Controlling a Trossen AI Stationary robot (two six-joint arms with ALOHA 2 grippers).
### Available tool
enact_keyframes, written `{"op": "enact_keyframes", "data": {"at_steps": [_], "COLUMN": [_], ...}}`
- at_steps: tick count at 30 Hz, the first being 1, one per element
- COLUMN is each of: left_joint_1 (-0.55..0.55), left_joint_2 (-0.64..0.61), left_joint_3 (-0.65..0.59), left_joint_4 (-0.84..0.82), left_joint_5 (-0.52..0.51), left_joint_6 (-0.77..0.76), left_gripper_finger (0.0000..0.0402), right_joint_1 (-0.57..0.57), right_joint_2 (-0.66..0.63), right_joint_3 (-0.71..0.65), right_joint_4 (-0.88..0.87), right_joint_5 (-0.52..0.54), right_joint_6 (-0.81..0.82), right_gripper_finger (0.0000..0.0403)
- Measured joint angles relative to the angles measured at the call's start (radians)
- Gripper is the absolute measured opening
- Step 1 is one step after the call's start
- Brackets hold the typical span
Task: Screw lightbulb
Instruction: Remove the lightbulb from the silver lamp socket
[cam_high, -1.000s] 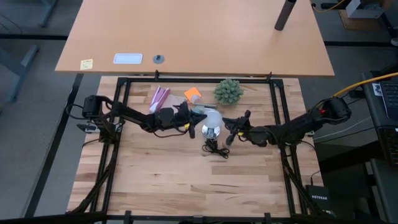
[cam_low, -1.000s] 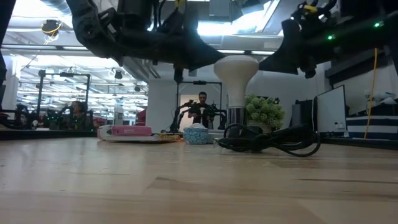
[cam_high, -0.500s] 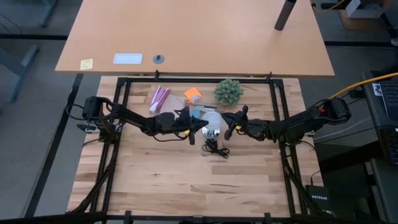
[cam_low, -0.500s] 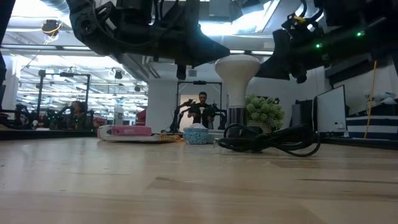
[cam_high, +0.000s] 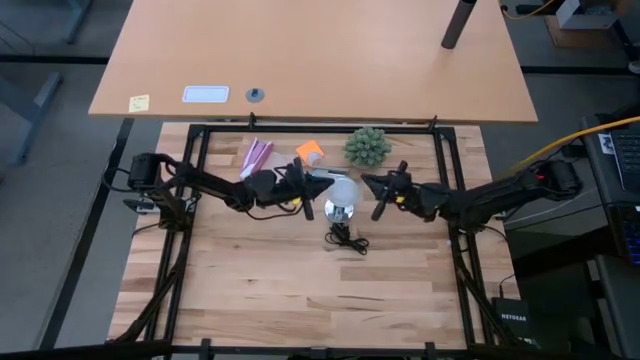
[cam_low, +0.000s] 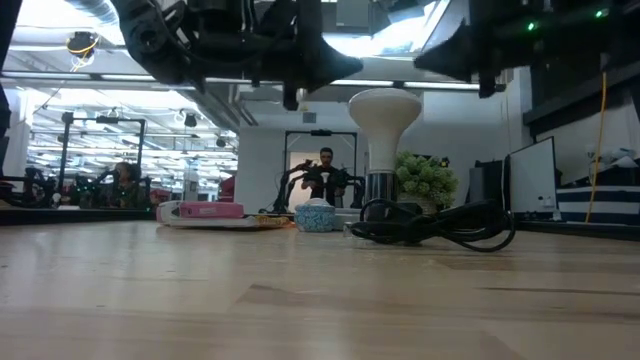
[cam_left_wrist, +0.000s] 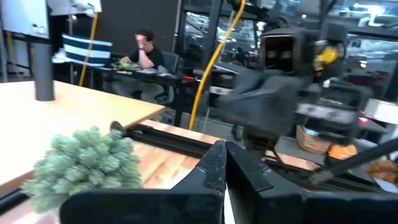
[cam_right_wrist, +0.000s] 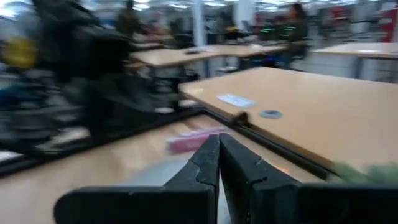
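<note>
- The wooden tabletop (cam_high: 300, 290) carries everything, framed by a black rail.
- The left arm (cam_high: 200, 183) reaches in low from the left edge, stretched nearly flat toward the middle, its wrist raised above the wood.
- The right arm (cam_high: 500, 195) mirrors it from the right edge, also stretched out nearly level.
- The left pincer (cam_high: 322, 183) hangs just beside the lightbulb on its left; in the left wrist view its 2 dark fingers (cam_left_wrist: 214, 163) are pressed together with nothing between them.
- The right pincer (cam_high: 368, 184) sits just to the right of the lightbulb, apart from it; in the right wrist view its fingers (cam_right_wrist: 208, 158) are likewise pressed together and hold nothing.
- The green spiky plant (cam_high: 367, 146) stands near the far rail, behind the lightbulb.
- The lightbulb (cam_high: 343, 190) stands upright near the middle of the tabletop, between the 2 pincers, its frosted globe on top; in the low view its narrow neck goes down into the silver socket base (cam_low: 379, 189).
- A black cord (cam_high: 346, 240) lies coiled on the wood just in front of the base.
- A pink box (cam_high: 255, 157) and an orange object (cam_high: 309, 151) lie toward the far rail, left of the plant.
</note>
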Motion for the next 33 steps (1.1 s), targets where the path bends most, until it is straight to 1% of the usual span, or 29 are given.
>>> {"op": "enact_keyframes", "data": {"at_steps": [3, 7, 9, 11, 17, 19, 23, 27, 33], "left_joint_1": [0.025, 0.058, 0.072, 0.083, 0.089, 0.085, 0.078, 0.067, 0.042], "left_joint_2": [0.0, 0.0, 0.0, 0.0, -0.001, -0.001, -0.001, -0.001, -0.004], "left_joint_3": [0.0, 0.0, 0.001, 0.001, 0.0, 0.0, 0.0, 0.0, 0.001], "left_joint_4": [-0.004, -0.005, -0.029, -0.065, -0.18, -0.186, -0.185, -0.187, -0.202], "left_joint_5": [0.0, 0.0, 0.0, 0.0, 0.0, 0.0, 0.002, 0.029, 0.018], "left_joint_6": [-0.001, -0.001, -0.001, -0.001, -0.002, -0.002, -0.001, -0.001, -0.003], "left_gripper_finger": [0.0, 0.0, 0.0, 0.0, 0.0, 0.0, 0.0, 0.0, 0.0], "right_joint_1": [0.0, 0.0, 0.0, 0.002, 0.062, 0.086, 0.116, 0.117, 0.118], "right_joint_2": [-0.035, -0.034, -0.023, -0.008, 0.064, 0.083, 0.116, 0.13, 0.129], "right_joint_3": [0.0, 0.0, 0.0, 0.0, 0.0, 0.0, 0.0, 0.0, 0.0], "right_joint_4": [-0.004, -0.018, -0.043, -0.081, -0.094, -0.094, -0.085, -0.074, -0.099], "right_joint_5": [-0.124, -0.293, -0.34, -0.351, -0.29, -0.258, -0.161, -0.091, 0.025], "right_joint_6": [0.036, 0.112, 0.15, 0.179, 0.194, 0.194, 0.194, 0.191, 0.19], "right_gripper_finger": [0.0016, 0.0016, 0.0016, 0.0016, 0.0016, 0.0016, 0.0016, 0.0016, 0.0016]}}
